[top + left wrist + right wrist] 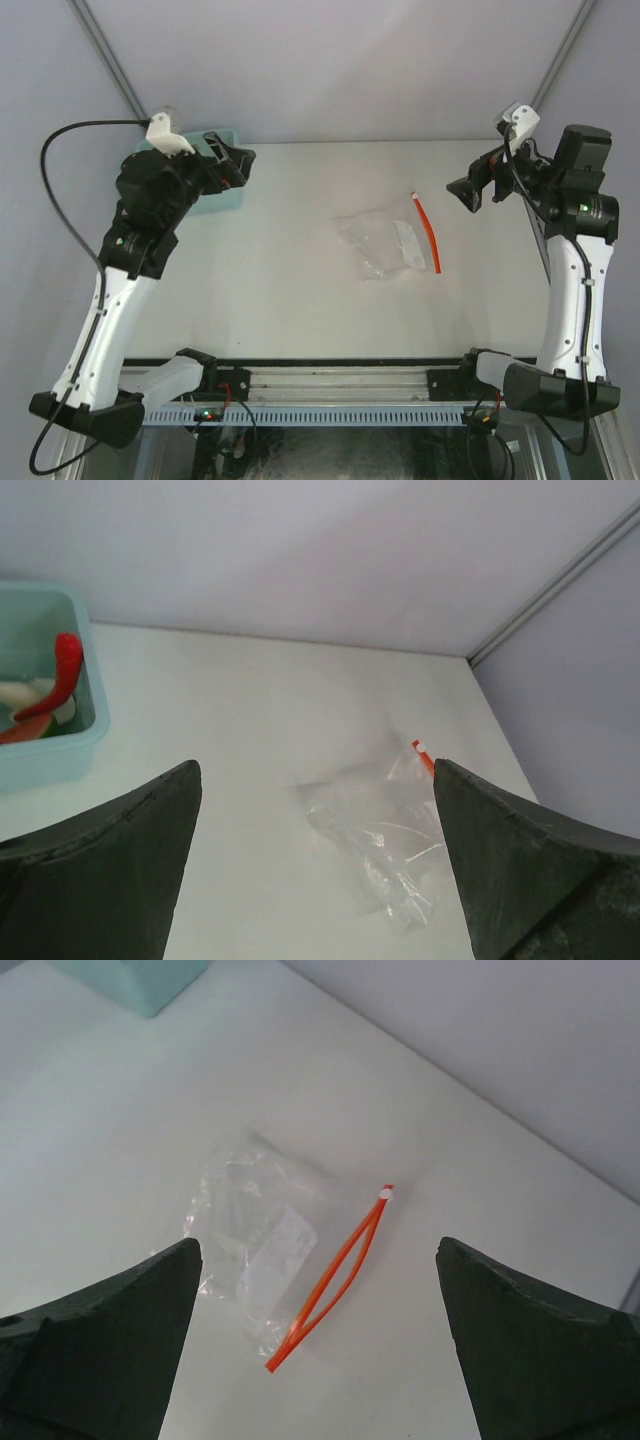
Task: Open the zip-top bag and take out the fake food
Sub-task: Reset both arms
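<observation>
The clear zip-top bag [385, 240] lies flat on the white table right of centre, its red-orange zip strip [428, 232] on the right side. In the right wrist view the bag [265, 1250] looks empty and the strip [335, 1280] gapes open. It also shows in the left wrist view [385, 835]. The fake food [45, 690], a red piece with whitish and green pieces, lies in the teal bin [60, 750]. My left gripper [238, 165] is open and empty, raised over the bin [225, 200]. My right gripper [466, 192] is open and empty, raised right of the bag.
The teal bin stands at the table's back left corner; its corner shows in the right wrist view [140, 980]. Grey walls close the table at the back and sides. A black rail [330, 365] runs along the near edge.
</observation>
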Robot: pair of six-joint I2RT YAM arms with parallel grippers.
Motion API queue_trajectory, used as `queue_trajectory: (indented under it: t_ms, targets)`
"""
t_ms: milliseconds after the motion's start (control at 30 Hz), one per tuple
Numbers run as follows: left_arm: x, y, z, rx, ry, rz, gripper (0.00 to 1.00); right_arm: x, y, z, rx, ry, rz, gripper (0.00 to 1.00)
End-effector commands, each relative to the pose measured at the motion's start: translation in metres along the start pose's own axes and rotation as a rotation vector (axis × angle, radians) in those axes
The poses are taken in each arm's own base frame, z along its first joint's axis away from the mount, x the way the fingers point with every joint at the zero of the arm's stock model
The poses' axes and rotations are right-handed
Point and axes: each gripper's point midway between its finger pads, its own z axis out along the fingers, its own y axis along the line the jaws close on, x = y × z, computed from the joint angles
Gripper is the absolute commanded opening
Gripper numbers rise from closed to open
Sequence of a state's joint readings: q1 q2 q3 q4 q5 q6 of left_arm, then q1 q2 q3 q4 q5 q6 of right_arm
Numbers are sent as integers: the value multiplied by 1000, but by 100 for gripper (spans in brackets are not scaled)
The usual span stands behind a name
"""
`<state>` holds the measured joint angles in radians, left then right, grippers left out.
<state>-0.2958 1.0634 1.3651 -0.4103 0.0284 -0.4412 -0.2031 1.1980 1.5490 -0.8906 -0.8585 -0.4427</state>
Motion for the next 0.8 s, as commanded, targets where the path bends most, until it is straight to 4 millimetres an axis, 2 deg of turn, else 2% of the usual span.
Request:
queue_trajectory:
  t_ms: [0,200,300,500,767]
  targets:
    - [-62,-28,-53,64,-168,47,100,-47,-9,-29,166,-95,-9,100]
    - [-84,-58,-91,192,-225,67,100,-97,14,-49,123,-203,37,100]
    - [-92,-64,-106,219,-259,76,100,-112,22,-58,122,-240,45,100]
    - [-100,-64,-127,221,-306,107,100,-118,33,-60,72,-256,54,100]
    - [-97,-51,-138,164,-342,131,100,-121,24,-60,122,-276,134,100]
